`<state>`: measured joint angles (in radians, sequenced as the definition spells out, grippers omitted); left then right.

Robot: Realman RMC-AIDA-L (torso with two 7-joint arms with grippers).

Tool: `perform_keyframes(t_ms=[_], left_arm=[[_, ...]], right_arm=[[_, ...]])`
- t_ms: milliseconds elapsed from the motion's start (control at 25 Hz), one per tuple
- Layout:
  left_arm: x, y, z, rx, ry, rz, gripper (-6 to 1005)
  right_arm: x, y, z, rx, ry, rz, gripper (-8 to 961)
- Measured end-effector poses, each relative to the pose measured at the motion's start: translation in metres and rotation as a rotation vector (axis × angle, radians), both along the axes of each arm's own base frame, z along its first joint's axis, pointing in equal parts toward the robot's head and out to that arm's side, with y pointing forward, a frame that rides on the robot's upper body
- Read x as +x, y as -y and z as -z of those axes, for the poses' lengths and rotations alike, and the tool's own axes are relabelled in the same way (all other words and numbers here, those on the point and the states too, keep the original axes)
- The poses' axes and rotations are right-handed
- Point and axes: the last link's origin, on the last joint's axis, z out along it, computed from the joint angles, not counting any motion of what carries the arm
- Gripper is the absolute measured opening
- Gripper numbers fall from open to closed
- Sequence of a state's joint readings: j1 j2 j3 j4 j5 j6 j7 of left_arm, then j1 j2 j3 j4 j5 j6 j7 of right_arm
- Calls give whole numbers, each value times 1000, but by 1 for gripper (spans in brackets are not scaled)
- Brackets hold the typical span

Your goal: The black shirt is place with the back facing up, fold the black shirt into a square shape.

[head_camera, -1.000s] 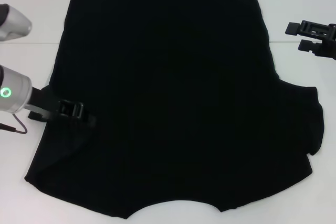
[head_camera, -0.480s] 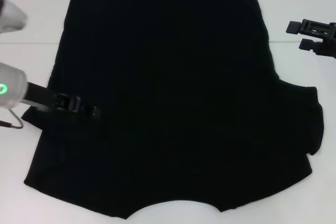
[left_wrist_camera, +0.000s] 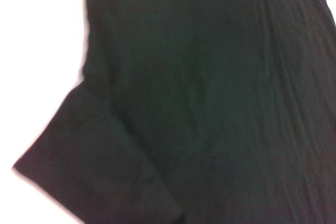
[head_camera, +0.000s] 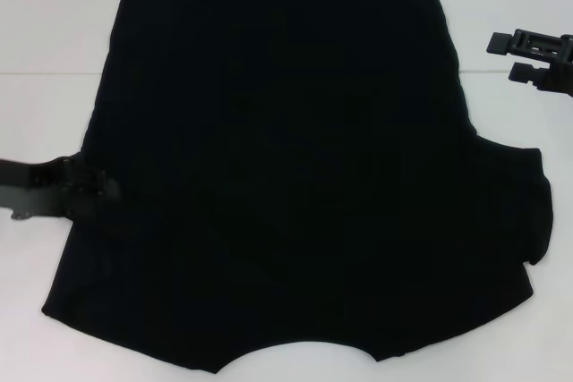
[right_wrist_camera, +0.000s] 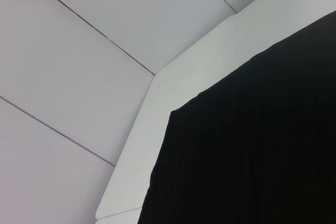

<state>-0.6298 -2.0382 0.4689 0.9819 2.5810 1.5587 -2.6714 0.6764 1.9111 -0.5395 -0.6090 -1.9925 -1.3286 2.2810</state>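
The black shirt [head_camera: 286, 158] lies flat on the white table [head_camera: 54, 42], with its curved neckline at the near edge and its hem at the far edge. Its left sleeve is folded in over the body, and the right sleeve [head_camera: 524, 212] still sticks out. My left gripper [head_camera: 112, 190] is low at the shirt's left edge, open and holding nothing. The left wrist view is filled with the black shirt [left_wrist_camera: 210, 103]. My right gripper [head_camera: 497, 57] hovers open off the shirt's right side, apart from the cloth. The right wrist view shows a corner of the black shirt [right_wrist_camera: 252, 145].
Bare white tabletop borders the shirt on the left, right and far sides. The right wrist view shows the table edge [right_wrist_camera: 173, 82] and grey floor panels beyond it.
My left gripper laid the left sleeve down over the shirt body, let go of it and drew back leftward to the shirt's edge. The right arm stayed still.
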Motion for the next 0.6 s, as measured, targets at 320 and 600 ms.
perform_keyframes(t_ms=[320, 600], left_arm=[[-23, 14, 5, 39, 144, -110, 490], [-33, 13, 6, 76, 137, -151, 394]], right_arm=[[0, 0, 0, 2, 2, 2, 862], [0, 0, 0, 0, 4, -1, 861]])
